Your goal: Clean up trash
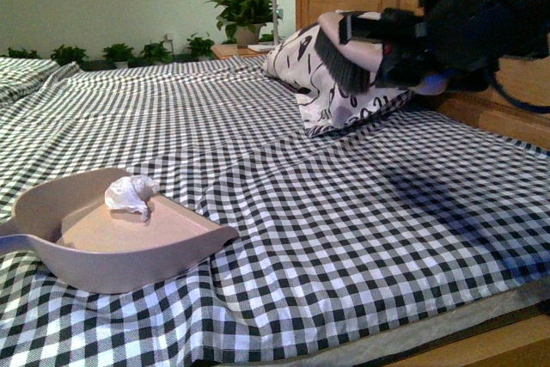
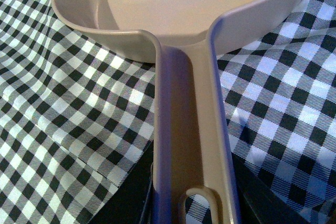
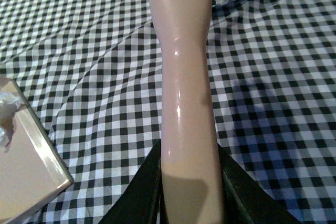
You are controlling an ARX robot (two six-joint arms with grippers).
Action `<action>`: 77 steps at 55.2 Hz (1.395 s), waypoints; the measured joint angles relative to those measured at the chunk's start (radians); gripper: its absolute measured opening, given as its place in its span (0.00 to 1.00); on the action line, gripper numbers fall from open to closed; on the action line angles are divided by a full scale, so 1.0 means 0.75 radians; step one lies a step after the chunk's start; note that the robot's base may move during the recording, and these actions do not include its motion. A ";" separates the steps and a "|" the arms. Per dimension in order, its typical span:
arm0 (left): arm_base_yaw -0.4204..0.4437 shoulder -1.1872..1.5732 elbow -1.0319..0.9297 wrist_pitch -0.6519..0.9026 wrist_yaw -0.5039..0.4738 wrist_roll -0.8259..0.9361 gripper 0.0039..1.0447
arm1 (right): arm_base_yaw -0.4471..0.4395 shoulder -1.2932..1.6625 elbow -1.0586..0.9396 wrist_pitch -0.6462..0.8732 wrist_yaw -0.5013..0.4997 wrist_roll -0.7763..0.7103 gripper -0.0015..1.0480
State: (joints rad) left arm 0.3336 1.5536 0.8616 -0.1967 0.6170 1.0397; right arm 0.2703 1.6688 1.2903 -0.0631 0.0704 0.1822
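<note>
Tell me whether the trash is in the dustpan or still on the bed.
In the dustpan. The crumpled white trash sits on the pan floor of the dustpan, inside its raised back wall, not on the checkered sheet.

One dustpan (image 1: 112, 251) counted, beige. One crumpled white trash scrap (image 1: 129, 194) counted inside it. One brush (image 1: 344, 58) counted, black-bristled. One patterned pillow (image 1: 331, 100) counted. One checked cloth (image 1: 344, 212) counted. One larger potted plant (image 1: 243, 8) counted; several smaller plants (image 1: 120, 52) seen along wall, exact number not determined.
</note>
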 joint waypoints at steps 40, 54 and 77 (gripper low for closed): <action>0.000 0.000 0.000 0.000 0.000 0.000 0.26 | -0.552 -1.017 -0.515 -0.258 -0.358 -0.006 0.21; 0.000 0.000 0.000 0.000 0.000 0.000 0.26 | -0.590 -1.315 -0.708 -0.353 -0.356 0.015 0.21; 0.000 0.000 0.000 0.000 0.000 0.001 0.26 | -0.664 -1.515 -0.910 -0.435 -0.378 0.124 0.21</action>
State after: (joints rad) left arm 0.3336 1.5536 0.8616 -0.1967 0.6170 1.0401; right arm -0.2279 0.5323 0.6075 -0.3893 -0.2134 0.2749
